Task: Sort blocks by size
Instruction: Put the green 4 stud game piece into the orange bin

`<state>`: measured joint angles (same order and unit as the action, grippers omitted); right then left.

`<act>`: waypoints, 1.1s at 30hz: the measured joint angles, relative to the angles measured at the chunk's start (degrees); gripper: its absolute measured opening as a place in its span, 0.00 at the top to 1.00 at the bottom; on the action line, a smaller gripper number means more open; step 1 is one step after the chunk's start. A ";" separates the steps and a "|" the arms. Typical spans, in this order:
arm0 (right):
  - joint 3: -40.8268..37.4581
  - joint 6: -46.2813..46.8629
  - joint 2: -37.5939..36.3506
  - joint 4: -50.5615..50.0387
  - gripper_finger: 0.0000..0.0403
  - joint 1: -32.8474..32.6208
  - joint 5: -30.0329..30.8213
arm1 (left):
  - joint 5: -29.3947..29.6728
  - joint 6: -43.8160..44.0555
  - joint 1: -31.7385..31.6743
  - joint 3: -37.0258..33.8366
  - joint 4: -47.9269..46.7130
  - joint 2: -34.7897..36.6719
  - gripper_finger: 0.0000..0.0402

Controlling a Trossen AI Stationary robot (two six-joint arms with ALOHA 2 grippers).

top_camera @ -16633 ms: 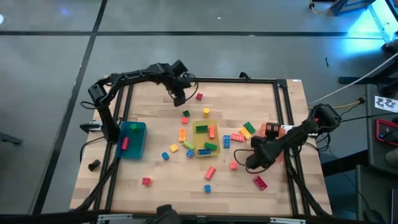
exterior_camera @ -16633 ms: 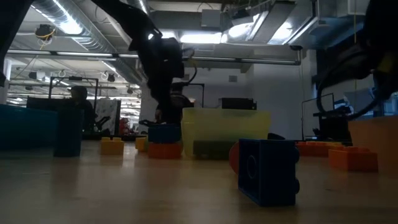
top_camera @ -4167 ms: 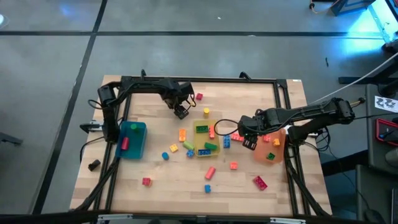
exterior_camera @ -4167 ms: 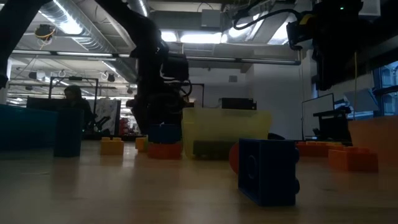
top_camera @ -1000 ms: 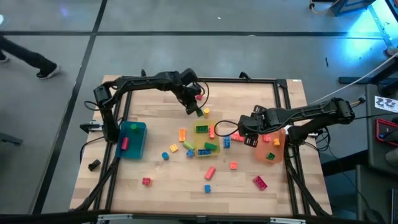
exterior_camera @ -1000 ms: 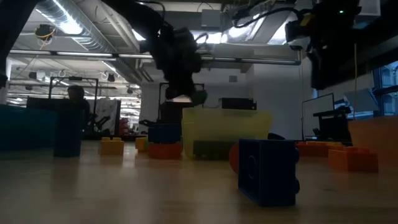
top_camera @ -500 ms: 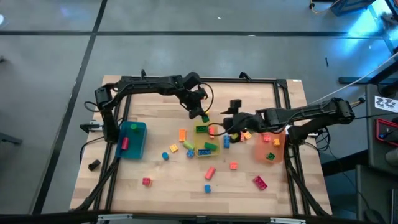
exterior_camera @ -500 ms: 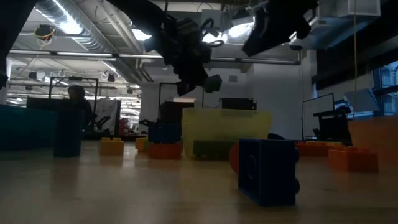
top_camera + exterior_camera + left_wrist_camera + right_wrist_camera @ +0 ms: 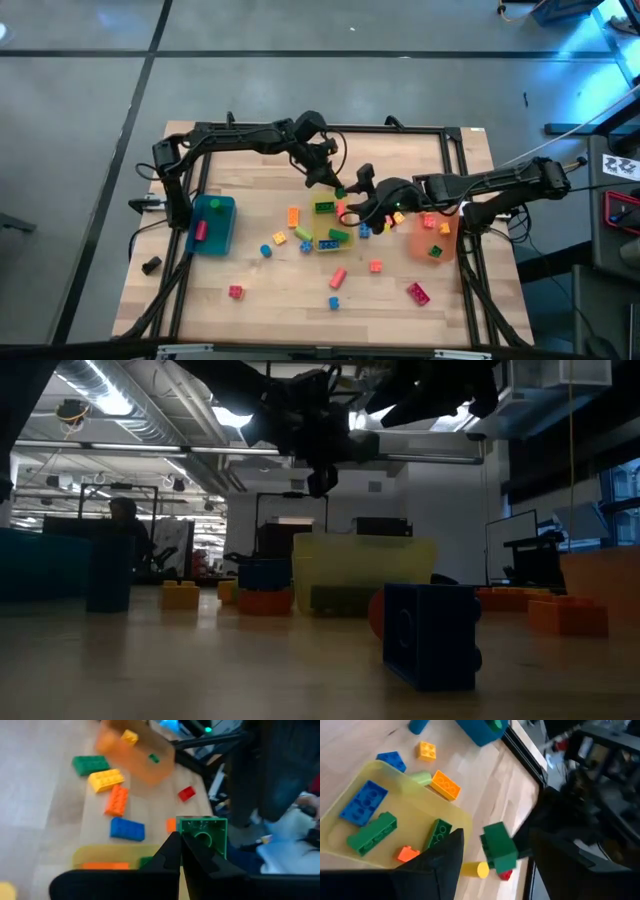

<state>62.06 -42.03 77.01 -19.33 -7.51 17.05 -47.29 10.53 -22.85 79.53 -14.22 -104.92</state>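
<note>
Item: green block [image 9: 202,836], clamped in left gripper [image 9: 334,186], poised high over yellow bin's [image 9: 346,243] twelve o'clock rim for handover to right gripper. Right gripper [image 9: 360,208]: fingers apart, empty, at three o'clock.

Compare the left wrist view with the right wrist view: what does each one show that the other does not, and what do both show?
Left wrist only: the orange bin.
Right wrist only: the blue bin, and the green bar and blue brick inside the yellow bin.
Both: the left gripper shut on the green block, and the yellow bin.
</note>
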 joint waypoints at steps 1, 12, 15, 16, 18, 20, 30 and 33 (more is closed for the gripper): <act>0.00 -1.05 0.00 0.00 0.44 0.00 -0.62 | -0.47 0.49 0.06 0.00 0.87 0.00 1.00; 0.00 -5.94 2.96 4.55 0.44 0.02 -1.22 | -1.80 1.06 2.32 0.00 3.58 -0.02 1.00; 0.00 -6.40 3.90 4.59 0.44 0.02 -1.15 | -1.90 0.22 3.07 0.00 4.00 -0.02 1.00; 0.00 -6.40 4.11 4.52 0.44 0.02 -1.15 | -1.88 -0.21 3.25 0.00 4.09 -0.02 1.00; 0.00 -6.40 4.59 4.60 0.44 0.02 -1.15 | -1.90 -0.47 3.53 0.00 4.41 -0.02 1.00; 0.00 -6.38 4.66 4.56 0.46 0.02 -1.14 | -1.93 -0.47 3.77 0.00 4.44 -0.02 1.00; 0.00 -3.25 4.66 3.69 0.75 0.02 -1.08 | -1.78 -3.11 3.74 0.00 4.68 -0.04 1.00; 0.00 -1.37 4.66 2.55 0.75 0.02 -1.08 | -0.91 -3.33 3.83 0.00 4.86 -0.04 1.00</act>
<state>62.06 -43.40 81.67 -16.78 -7.49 15.97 -48.20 7.21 -19.02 79.53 -9.36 -104.97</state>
